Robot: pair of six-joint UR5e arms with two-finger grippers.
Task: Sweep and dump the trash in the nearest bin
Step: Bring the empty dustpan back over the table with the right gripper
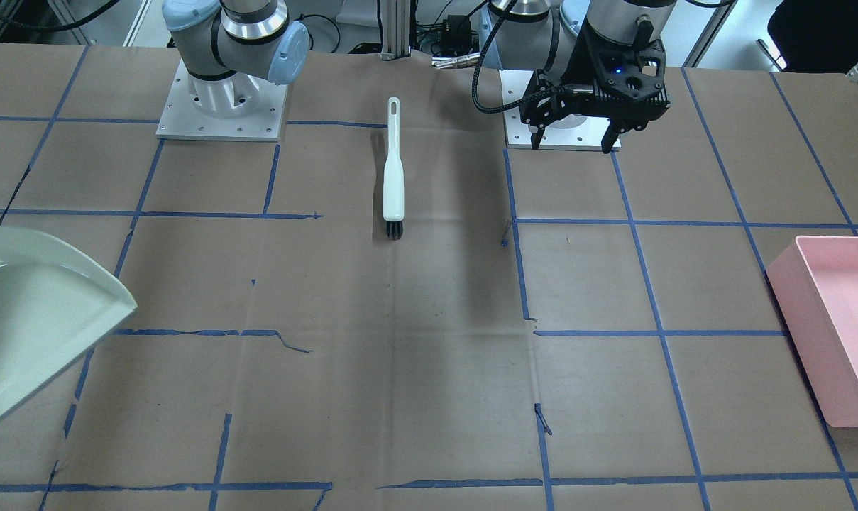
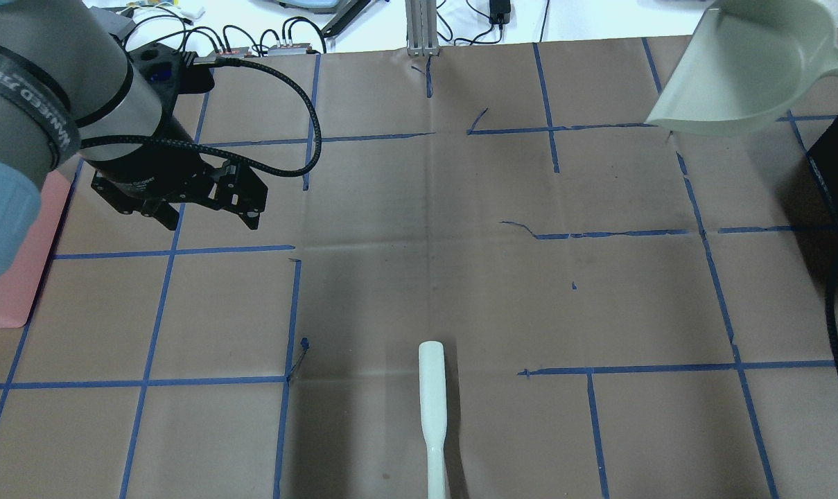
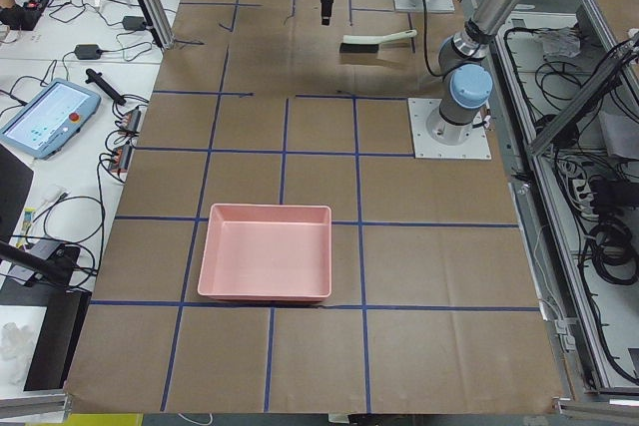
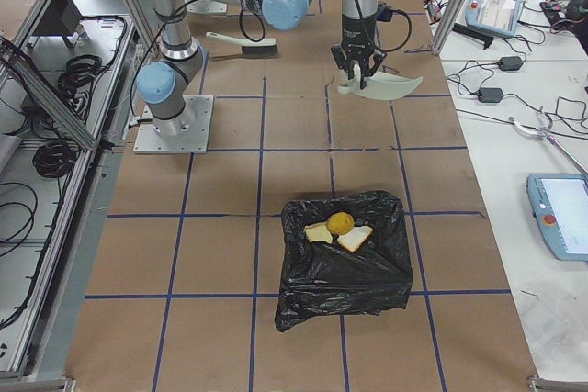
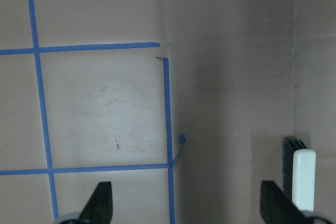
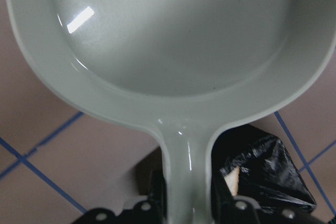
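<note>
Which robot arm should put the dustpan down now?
Right. The right gripper holds the dustpan by its handle, and the pan is empty: the yellow lump and bread pieces lie in the black bag. The left gripper hangs open and empty, far from it.

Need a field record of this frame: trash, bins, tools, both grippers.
trash: small yellow lump and two torn white bread pieces inside the black bag-lined bin
pink rectangular tray: empty
white-handled black-bristle brush: lying on the brown paper-covered table, unheld
pale green plastic dustpan: empty, held by its handle
left gripper: open, holding nothing
right gripper: shut on the dustpan handle
</note>
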